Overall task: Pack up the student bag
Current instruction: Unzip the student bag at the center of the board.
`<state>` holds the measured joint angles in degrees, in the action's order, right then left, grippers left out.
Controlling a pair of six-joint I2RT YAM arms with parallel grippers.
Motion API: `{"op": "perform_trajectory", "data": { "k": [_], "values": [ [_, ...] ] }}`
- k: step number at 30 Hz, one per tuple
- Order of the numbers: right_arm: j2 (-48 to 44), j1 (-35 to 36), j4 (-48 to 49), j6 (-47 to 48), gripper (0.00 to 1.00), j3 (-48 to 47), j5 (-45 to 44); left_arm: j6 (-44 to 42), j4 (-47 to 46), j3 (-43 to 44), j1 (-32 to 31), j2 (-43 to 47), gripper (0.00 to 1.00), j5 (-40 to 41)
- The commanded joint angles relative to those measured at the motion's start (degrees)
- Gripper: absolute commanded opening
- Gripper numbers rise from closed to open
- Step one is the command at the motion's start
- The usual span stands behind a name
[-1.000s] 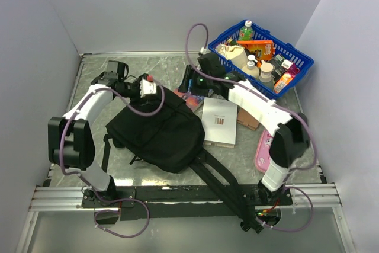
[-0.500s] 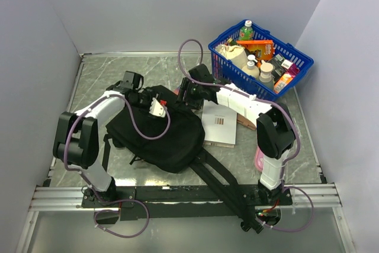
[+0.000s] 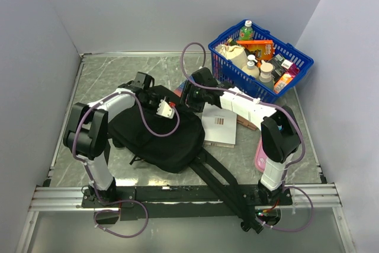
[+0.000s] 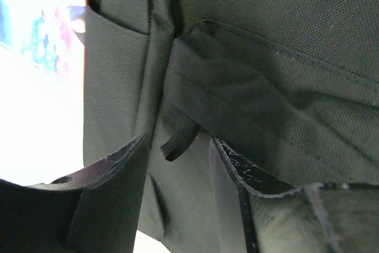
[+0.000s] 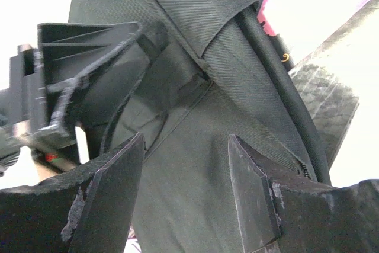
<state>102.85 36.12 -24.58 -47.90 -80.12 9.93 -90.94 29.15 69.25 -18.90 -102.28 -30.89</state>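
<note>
Your table [image 3: 106, 75] is grey and marbled. The student bag [image 3: 157, 134] lies flat on it, left of centre, its long straps [image 3: 216, 176] trailing to the near edge between the arm bases. No brand or label shows on its black fabric in any view.

At the far right corner stands a blue mesh basket [image 3: 296, 66] crowded with a white-capped green bottle [image 3: 246, 29], an orange packet [image 3: 256, 45] and other goods; their print is too small for you to read. A white book [image 3: 219, 121] lies just beside the bag's right edge, with a small coloured block on its cover and writing too fine to make out. A pink item [image 3: 262, 152] lies near the right arm, partly hidden by it.

Both arms reach over the bag's far end. Your left gripper [image 4: 177, 170] has its jaws moderately apart, closed on nothing, with bag fabric and a short black strap tab [image 4: 177, 141] in the gap. Your right gripper [image 5: 186, 176] is parted a little wider, empty, facing the bag's cloth close up.
</note>
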Motion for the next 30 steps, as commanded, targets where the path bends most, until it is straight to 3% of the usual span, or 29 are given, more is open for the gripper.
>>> {"op": "perform_trajectory", "data": {
  "k": [1,8,11,14,17,21,30],
  "values": [
    [-3.18,0.27,2.96,0.26,0.64,0.57,1.31,1.82,-0.23,1.94,-1.23,-1.60,0.49,1.53],
    [-4.41,0.27,3.66,0.00,0.63,2.24,1.67,0.32,2.14,1.76,-2.02,-2.05,0.34,3.21],
    [-5.11,0.18,3.75,0.00,0.63,3.12,1.49,1.28,1.88,0.97,-2.28,-1.70,0.22,3.12],
    [-5.46,0.18,3.66,-0.18,0.63,3.74,1.32,3.83,-0.57,-0.26,-2.90,-0.82,0.01,2.68],
    [-5.47,0.18,2.61,-0.09,0.64,3.48,1.14,7.69,-0.67,0.70,-3.52,0.41,0.01,1.45],
    [-3.54,0.44,-2.04,-2.28,0.80,0.24,-1.84,13.41,-0.58,2.02,-4.22,3.48,0.01,0.40],
    [2.00,1.15,-4.60,-8.34,0.77,-6.00,-0.44,20.18,-0.84,-2.45,-4.31,11.84,0.01,-1.89]
  ]
}}
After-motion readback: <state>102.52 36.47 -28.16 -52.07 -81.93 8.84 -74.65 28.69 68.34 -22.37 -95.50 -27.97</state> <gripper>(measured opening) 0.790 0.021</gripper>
